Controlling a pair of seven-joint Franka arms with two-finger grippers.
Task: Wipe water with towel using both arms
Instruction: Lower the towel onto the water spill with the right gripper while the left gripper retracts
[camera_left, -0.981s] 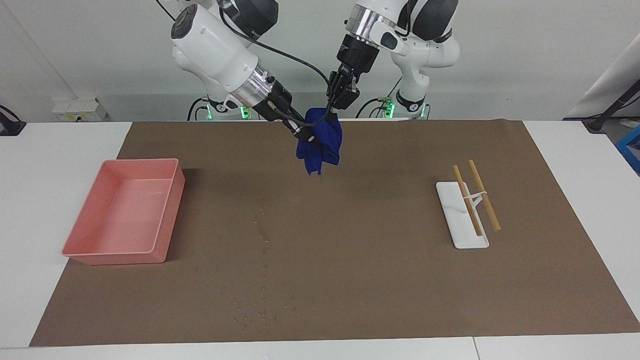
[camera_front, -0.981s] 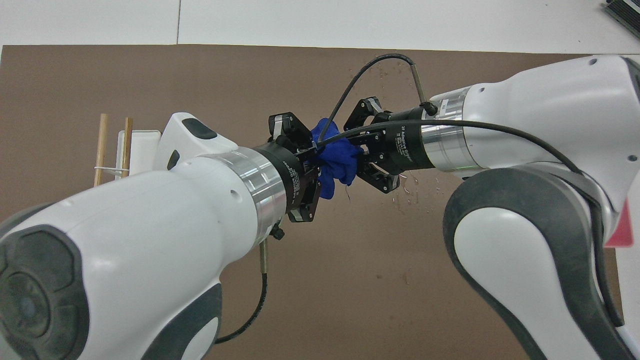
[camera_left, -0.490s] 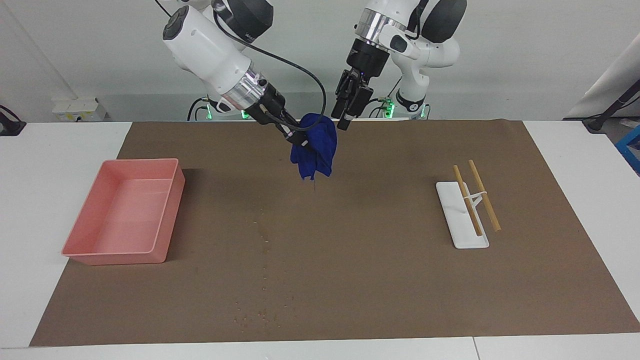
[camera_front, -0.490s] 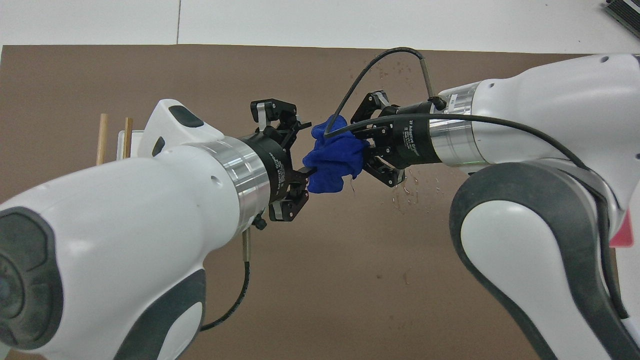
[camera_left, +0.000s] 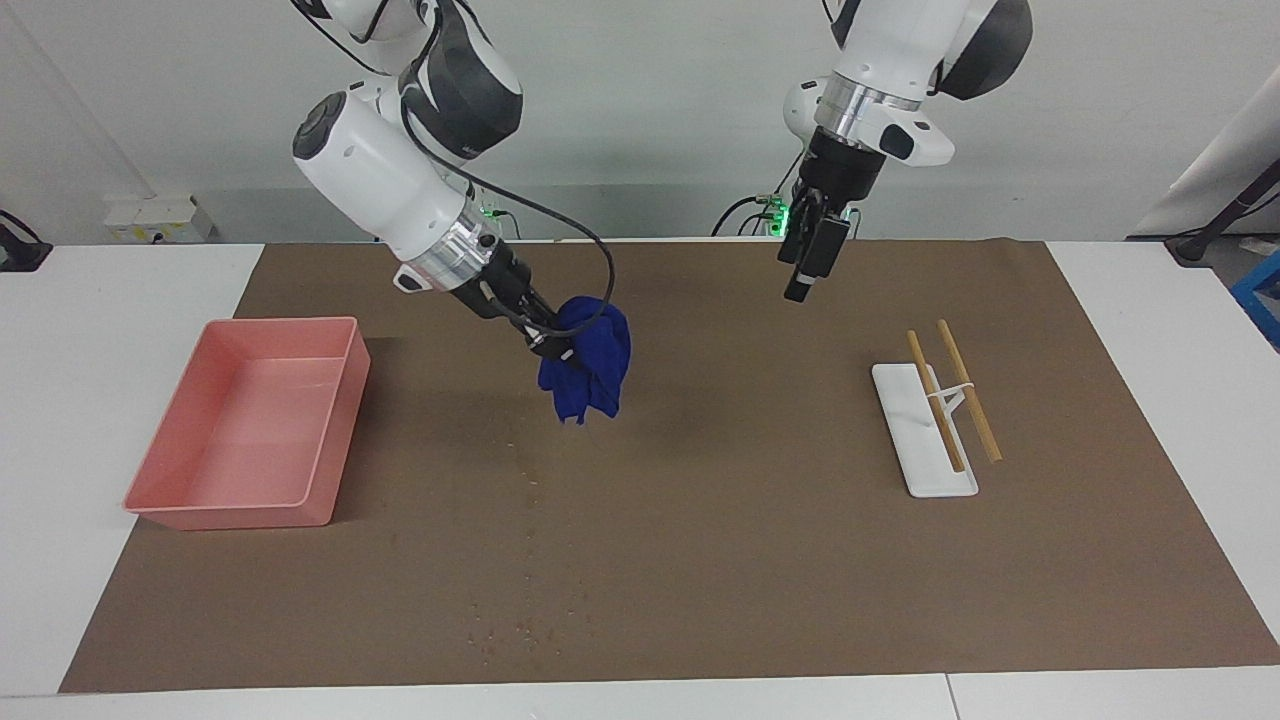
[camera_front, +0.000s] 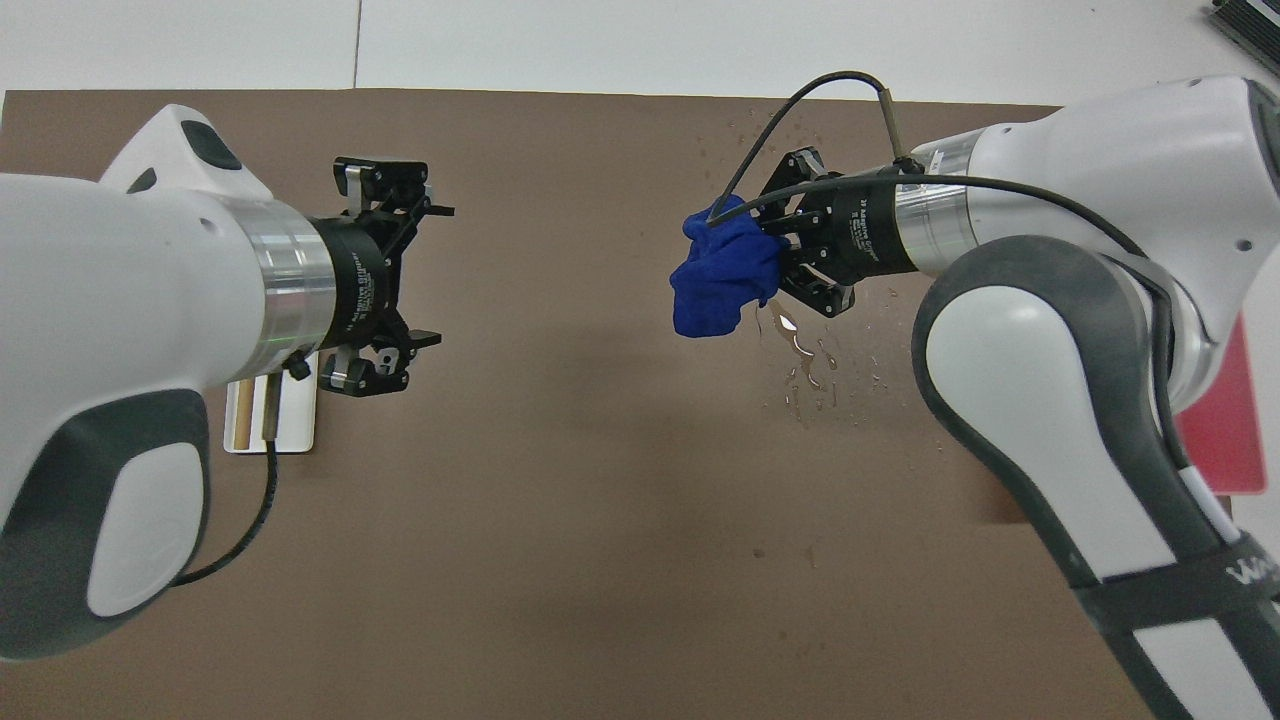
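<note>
The blue towel (camera_left: 588, 368) (camera_front: 718, 278) hangs bunched in the air, with my right gripper (camera_left: 550, 345) (camera_front: 772, 255) shut on its upper folds. It hangs over the brown mat (camera_left: 750, 550), just beside the scatter of water droplets (camera_left: 525, 478) (camera_front: 812, 370). More water specks (camera_left: 520, 626) lie near the mat's edge farthest from the robots. My left gripper (camera_left: 806, 272) (camera_front: 436, 275) is open and empty, raised over the mat toward the left arm's end, well apart from the towel.
A pink tray (camera_left: 285, 322) (camera_front: 1215, 420) sits at the right arm's end of the mat. A white rest (camera_left: 900, 420) (camera_front: 285, 425) carrying two wooden chopsticks (camera_left: 950, 395) lies at the left arm's end, under the left gripper in the overhead view.
The left gripper opened, let go of the towel and drew back toward its own end. The right arm lowered the towel and carried it toward the droplets.
</note>
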